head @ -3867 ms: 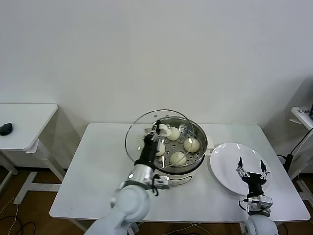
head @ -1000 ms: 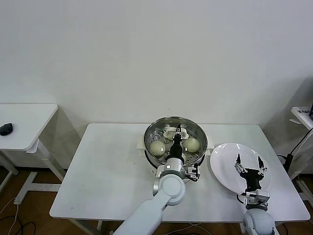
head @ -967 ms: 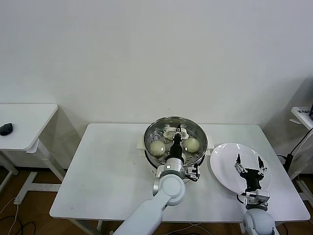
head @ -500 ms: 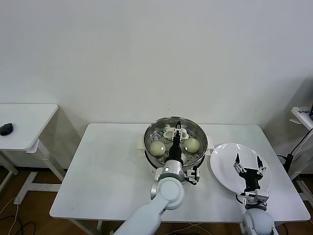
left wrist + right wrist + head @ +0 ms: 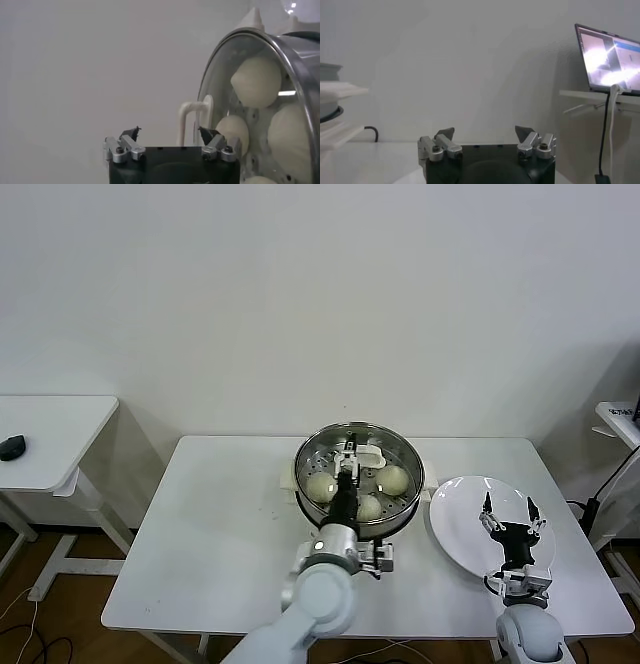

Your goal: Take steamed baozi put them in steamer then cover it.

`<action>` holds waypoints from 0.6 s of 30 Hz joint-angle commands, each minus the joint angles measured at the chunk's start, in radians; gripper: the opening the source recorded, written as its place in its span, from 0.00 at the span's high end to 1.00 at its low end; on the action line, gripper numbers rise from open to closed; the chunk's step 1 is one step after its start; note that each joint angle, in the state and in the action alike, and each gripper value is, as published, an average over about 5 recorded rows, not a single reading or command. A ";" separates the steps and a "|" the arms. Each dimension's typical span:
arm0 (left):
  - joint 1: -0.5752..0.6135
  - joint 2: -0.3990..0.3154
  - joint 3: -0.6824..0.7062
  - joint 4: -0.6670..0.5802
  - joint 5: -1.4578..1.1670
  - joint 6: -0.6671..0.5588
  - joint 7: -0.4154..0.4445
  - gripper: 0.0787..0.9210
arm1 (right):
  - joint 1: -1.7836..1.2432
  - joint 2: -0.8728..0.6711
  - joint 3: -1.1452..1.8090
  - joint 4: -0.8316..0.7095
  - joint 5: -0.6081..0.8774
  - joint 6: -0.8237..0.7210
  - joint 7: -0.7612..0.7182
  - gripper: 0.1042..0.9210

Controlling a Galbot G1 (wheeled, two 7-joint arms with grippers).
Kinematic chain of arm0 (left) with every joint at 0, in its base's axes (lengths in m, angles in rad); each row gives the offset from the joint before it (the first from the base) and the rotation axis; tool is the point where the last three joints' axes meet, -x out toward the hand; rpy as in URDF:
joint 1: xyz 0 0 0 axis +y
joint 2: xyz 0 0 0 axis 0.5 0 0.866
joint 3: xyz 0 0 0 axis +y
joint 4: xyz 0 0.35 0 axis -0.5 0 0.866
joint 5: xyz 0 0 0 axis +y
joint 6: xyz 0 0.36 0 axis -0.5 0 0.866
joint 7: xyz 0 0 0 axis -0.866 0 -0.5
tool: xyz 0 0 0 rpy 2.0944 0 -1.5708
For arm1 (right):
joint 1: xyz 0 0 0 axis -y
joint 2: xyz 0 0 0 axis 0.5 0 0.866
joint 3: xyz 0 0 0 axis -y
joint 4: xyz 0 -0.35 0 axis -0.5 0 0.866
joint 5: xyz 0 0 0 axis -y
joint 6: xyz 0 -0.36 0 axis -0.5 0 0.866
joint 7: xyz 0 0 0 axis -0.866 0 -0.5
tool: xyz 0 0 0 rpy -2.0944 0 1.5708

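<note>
Starting at the left, our left gripper (image 5: pixel 347 456) hangs above the steamer (image 5: pixel 359 475) with its fingers spread and nothing between them, just beside the white handle of the cover (image 5: pixel 235 107). We judge the cover sits on the pot, since the left wrist view shows its glass dome and metal rim with the steamed baozi (image 5: pixel 319 485) pale behind it. In the head view the glass barely shows, and our arm hides part of the tray, so we make out only three buns clearly. Farther right, our right gripper (image 5: pixel 508 516) waits open and empty over the white plate (image 5: pixel 455 529) on the table (image 5: pixel 210 514). The plate's near edge is hidden behind the wrist.
</note>
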 commanded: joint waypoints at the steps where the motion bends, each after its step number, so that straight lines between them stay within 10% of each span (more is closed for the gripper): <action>1: 0.111 0.171 -0.180 -0.279 -0.385 -0.068 -0.159 0.12 | 0.000 -0.004 0.000 -0.006 0.025 0.015 -0.031 0.12; 8: 0.164 0.170 -0.493 -0.147 -1.095 -0.448 -0.467 0.12 | -0.024 -0.014 -0.018 0.007 0.072 0.028 -0.076 0.12; 18: 0.211 0.181 -0.679 0.100 -1.536 -0.762 -0.363 0.12 | -0.063 -0.009 -0.034 0.025 0.095 0.052 -0.140 0.12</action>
